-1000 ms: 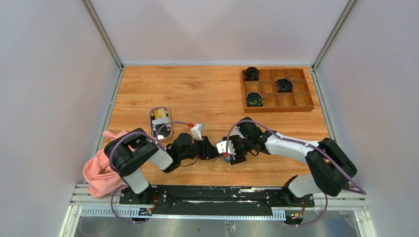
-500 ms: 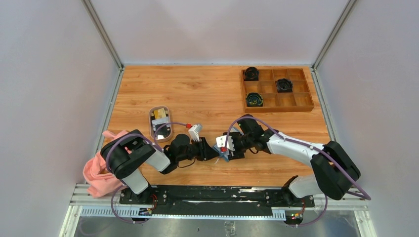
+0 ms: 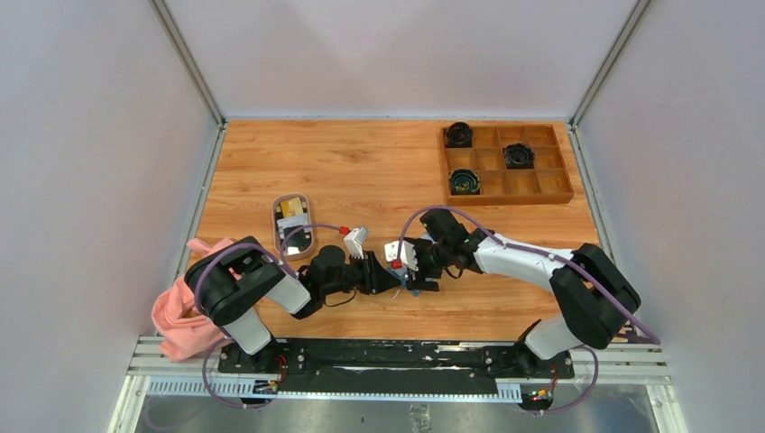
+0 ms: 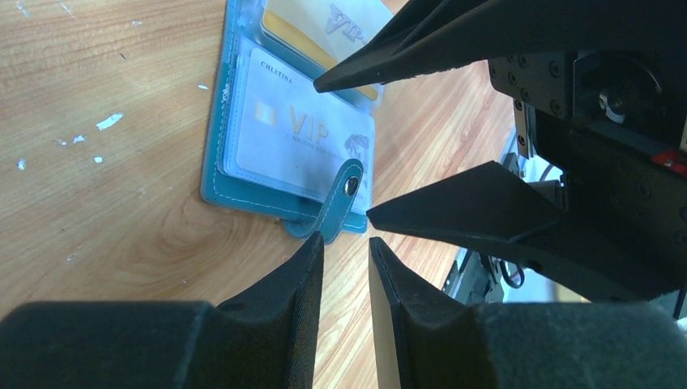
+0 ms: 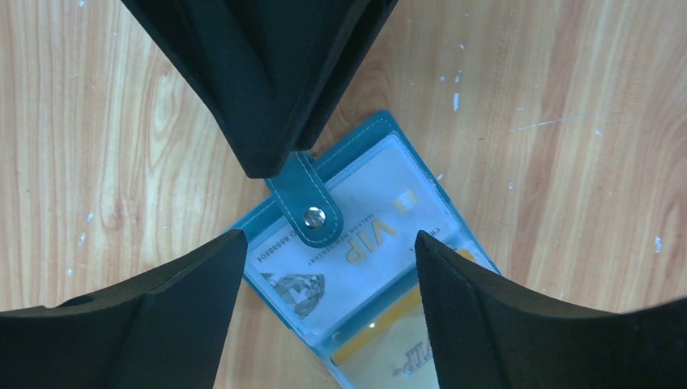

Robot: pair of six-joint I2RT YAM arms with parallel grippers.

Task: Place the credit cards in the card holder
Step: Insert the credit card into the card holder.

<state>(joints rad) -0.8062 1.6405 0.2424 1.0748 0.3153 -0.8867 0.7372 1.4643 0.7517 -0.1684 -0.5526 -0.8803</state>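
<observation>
The teal card holder [image 5: 369, 130] lies open on the wood, also in the left wrist view [image 4: 217, 146]. A white VIP card [image 5: 373, 235] and a yellow card [image 5: 389, 348] sit in its clear pockets. Its snap strap [image 5: 308, 203] lies folded over the white card. My right gripper [image 5: 330, 237] hangs open above the holder, one finger on each side of it. My left gripper [image 4: 346, 239] is low on the table at the strap's end [image 4: 336, 203], its jaws a narrow gap apart with only wood between them. In the top view both grippers meet at centre front [image 3: 403, 275].
A small oval dish [image 3: 293, 224] with a yellowish card-like piece lies behind the left arm. A pink cloth [image 3: 180, 307] is bunched at the near left edge. A brown compartment tray [image 3: 507, 162] with dark round items stands at the back right.
My right arm has moved only a little, keeping its gripper over the card holder and close to the left gripper. The left arm has barely moved.
</observation>
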